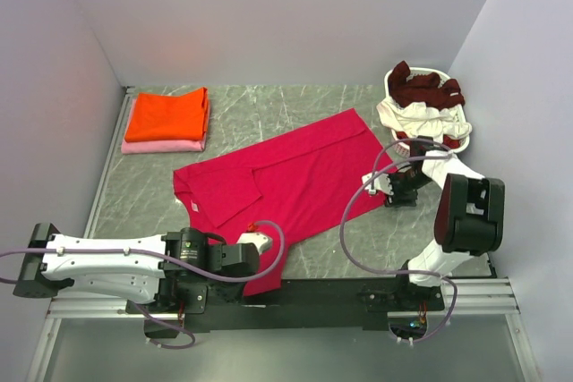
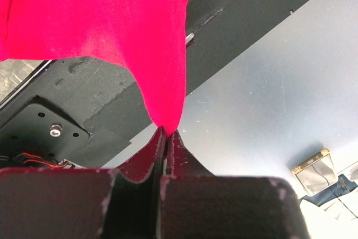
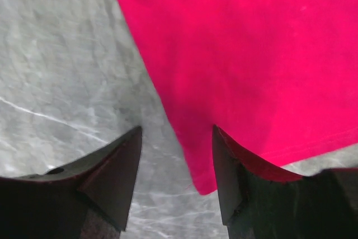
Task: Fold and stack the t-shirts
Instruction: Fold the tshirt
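The crimson-pink t-shirt (image 1: 295, 172) lies spread across the middle of the table, and its near corner hangs over the front edge. My left gripper (image 1: 255, 230) is shut on that near corner; the left wrist view shows the fingers (image 2: 166, 132) pinching a point of the cloth (image 2: 100, 15). My right gripper (image 1: 379, 185) is open at the shirt's right corner, which lies on the table between the fingers (image 3: 176, 132), with cloth (image 3: 251, 54) beyond them. A folded orange shirt (image 1: 167, 114) lies on a folded pale pink one (image 1: 161, 145) at the far left.
A white laundry basket (image 1: 461, 118) stands at the back right, holding a dark maroon shirt (image 1: 423, 87) and a white shirt (image 1: 416, 118). Walls close in the table on the left, back and right. The black mounting rail (image 1: 313, 292) runs along the near edge.
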Tool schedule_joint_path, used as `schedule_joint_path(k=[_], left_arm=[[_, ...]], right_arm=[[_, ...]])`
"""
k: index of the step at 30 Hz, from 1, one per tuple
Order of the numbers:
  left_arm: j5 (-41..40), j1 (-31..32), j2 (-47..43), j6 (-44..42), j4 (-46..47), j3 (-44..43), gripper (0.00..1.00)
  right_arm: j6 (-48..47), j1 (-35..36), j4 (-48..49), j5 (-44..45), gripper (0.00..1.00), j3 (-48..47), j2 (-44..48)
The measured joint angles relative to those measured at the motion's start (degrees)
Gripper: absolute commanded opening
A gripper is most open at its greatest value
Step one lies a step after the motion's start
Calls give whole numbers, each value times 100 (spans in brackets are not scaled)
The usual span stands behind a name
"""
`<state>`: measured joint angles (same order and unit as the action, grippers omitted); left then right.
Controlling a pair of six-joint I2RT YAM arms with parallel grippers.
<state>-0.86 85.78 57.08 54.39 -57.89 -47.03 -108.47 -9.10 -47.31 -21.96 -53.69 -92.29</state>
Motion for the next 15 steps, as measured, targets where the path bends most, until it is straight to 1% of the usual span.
schedule_joint_path(k=[4, 7, 8, 10, 11, 14, 15], left_arm=[[0, -11, -2, 37, -37, 0, 1], [2, -63, -66, 61, -85, 17, 0], [0, -85, -109, 85, -127, 20, 1], [0, -120, -236, 131, -184, 33, 0], [0, -129, -332, 175, -214, 50, 0], [2, -133, -634, 291, -326, 96, 0], [7, -136, -713, 337, -348, 105, 0]], right_arm=[[57, 94, 249, 310, 52, -131, -236], [79, 168, 326, 485, 34, -162, -280], [98, 188, 334, 522, 24, -160, -282], [94, 203, 356, 570, 17, -144, -282], [90, 212, 363, 599, 12, -127, -282], [55, 223, 431, 649, 5, 4, -177], [39, 223, 455, 656, 4, 83, -98]])
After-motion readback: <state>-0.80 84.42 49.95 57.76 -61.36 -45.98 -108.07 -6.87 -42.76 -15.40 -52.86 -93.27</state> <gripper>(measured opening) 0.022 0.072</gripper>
